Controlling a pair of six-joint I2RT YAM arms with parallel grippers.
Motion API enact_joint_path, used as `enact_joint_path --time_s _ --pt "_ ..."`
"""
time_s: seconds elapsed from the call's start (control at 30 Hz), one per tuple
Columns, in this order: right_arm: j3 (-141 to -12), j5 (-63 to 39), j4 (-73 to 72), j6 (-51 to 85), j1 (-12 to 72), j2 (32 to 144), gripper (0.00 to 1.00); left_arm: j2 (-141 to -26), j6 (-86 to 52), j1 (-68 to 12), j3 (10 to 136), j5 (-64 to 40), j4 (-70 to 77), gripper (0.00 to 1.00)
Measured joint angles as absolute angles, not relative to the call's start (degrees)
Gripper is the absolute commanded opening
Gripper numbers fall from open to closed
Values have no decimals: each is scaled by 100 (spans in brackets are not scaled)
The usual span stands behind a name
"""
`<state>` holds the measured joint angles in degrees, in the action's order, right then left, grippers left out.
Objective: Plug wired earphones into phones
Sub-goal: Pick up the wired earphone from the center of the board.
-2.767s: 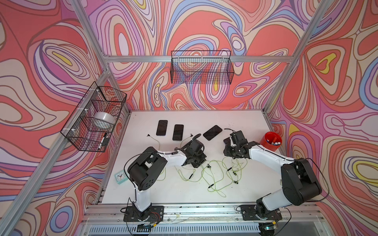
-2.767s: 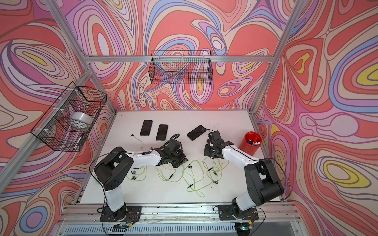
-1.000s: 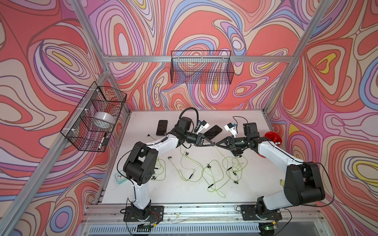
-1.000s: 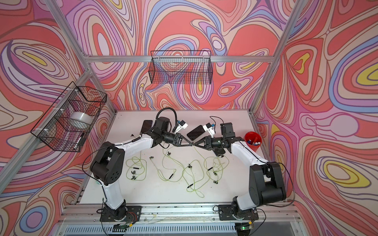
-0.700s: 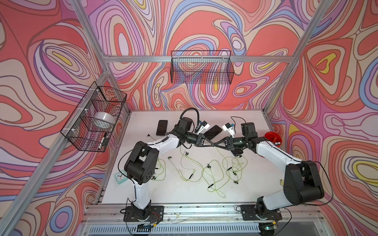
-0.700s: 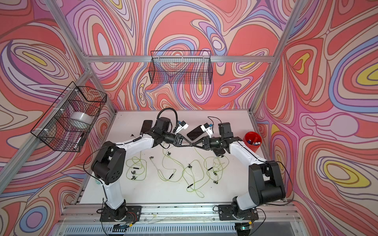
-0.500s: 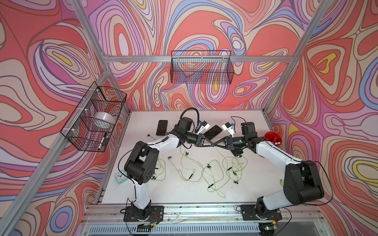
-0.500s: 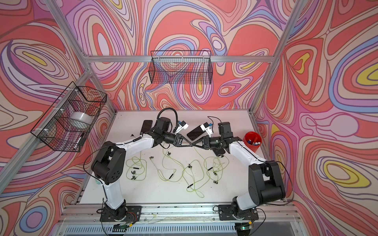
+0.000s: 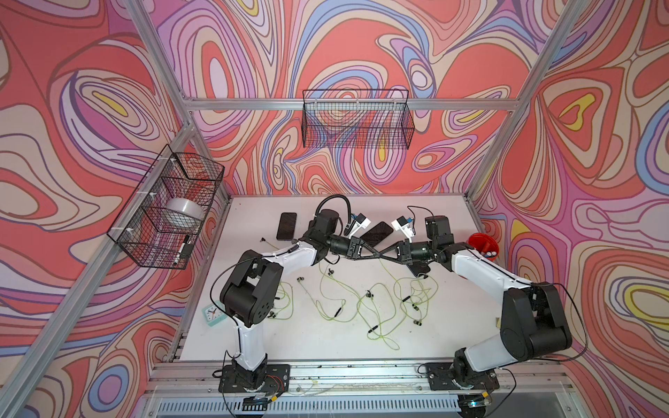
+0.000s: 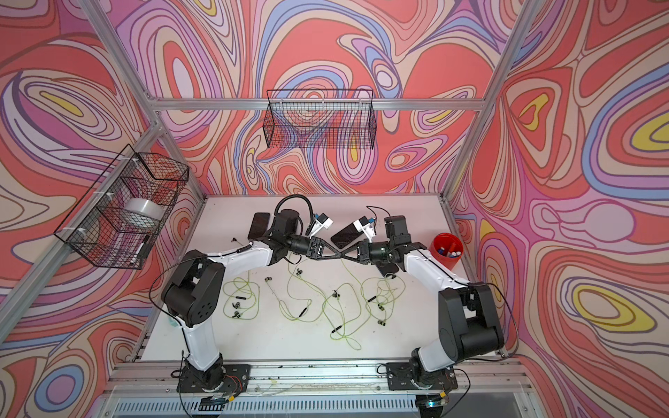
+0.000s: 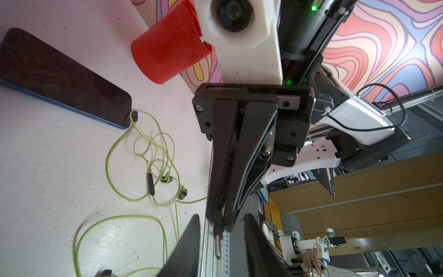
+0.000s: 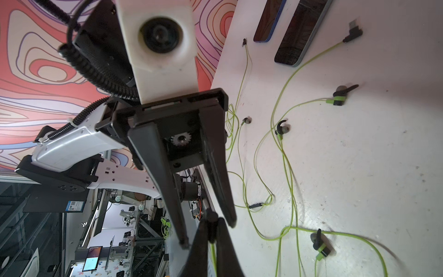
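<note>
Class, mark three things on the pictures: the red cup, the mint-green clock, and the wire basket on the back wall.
red cup [image 11: 167, 48]: left wrist view, on its outer wall.
mint-green clock [image 9: 213, 314]: in a top view, on its face.
wire basket [image 9: 356, 125]: in a top view, on its front mesh wall.

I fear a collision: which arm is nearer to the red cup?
Right. The right arm passes just beside the red cup; the left arm ends at mid-table, far from it.
</note>
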<state>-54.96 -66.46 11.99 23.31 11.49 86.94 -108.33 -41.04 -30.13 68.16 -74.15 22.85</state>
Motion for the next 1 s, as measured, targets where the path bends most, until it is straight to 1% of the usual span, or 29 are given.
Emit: enact_joint_path --time_s 0.03,0.07,0.1,0.27,0.37,0.47,0.57,0.67,0.83,1.0 --pt "-5489 -6646 1197 2333 1153 8694 5 -10833 -4309 -3011 6729 -7415 2615 42" --pt "-5481 -6641 1194 2340 1164 8694 4 -10844 -4633 -3000 6624 -7430 3070 36" --pt "-5474 -6635 1194 2344 1168 8694 4 -10866 -4899 -2978 6556 -7430 3441 33" --pt "-5463 -6582 1135 2349 1170 8680 4 -11161 -6077 -2851 6348 -7432 5070 29" --pt "-5463 -6536 1138 2349 1168 8680 4 -11190 -6383 -2823 6235 -7430 5481 24" --pt "-5463 -6475 1142 2351 1160 8672 3 -11190 -6506 -2823 6193 -7430 5699 22" --pt "-5459 -6403 1146 2366 1135 8641 3 -11190 -6512 -2823 6165 -7415 5725 21" --pt "-5437 -6344 1144 2394 1116 8578 2 -11179 -6292 -2818 6160 -7380 5509 22" --pt "-5435 -6281 1111 2458 1083 8462 2 -10997 -5465 -2814 6160 -7262 4372 24" --pt "-5435 -6252 1111 2473 1083 8453 2 -10763 -4908 -2816 6173 -7188 3638 22"
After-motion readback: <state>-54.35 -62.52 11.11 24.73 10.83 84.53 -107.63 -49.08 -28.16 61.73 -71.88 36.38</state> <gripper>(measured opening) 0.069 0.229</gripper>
